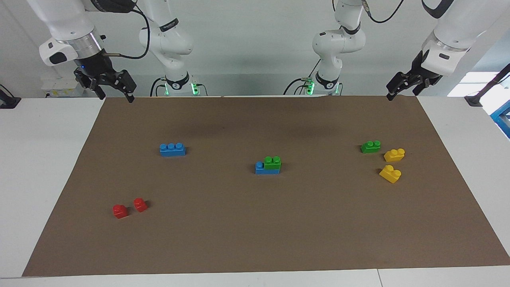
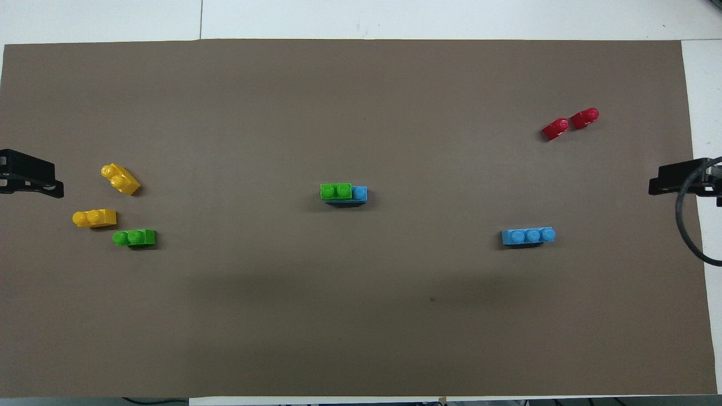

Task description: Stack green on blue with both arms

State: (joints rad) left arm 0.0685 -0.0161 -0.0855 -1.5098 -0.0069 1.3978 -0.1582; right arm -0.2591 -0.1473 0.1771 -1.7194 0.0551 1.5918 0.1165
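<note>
You see the brown mat [image 1: 255, 223] spread over the table. Over the middle of its short sides hang the right gripper [image 1: 114, 92], fingers spread wide and empty, and the left gripper [image 1: 399, 88], also wide and empty. At mid-mat a green brick [image 1: 273, 162] sits on a blue brick [image 1: 259, 169], one blue stud left bare toward the right arm's end.

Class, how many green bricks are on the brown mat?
2. One green brick sits on a blue brick mid-mat; the other green brick lies beside the yellow bricks. None seems hidden.
</note>
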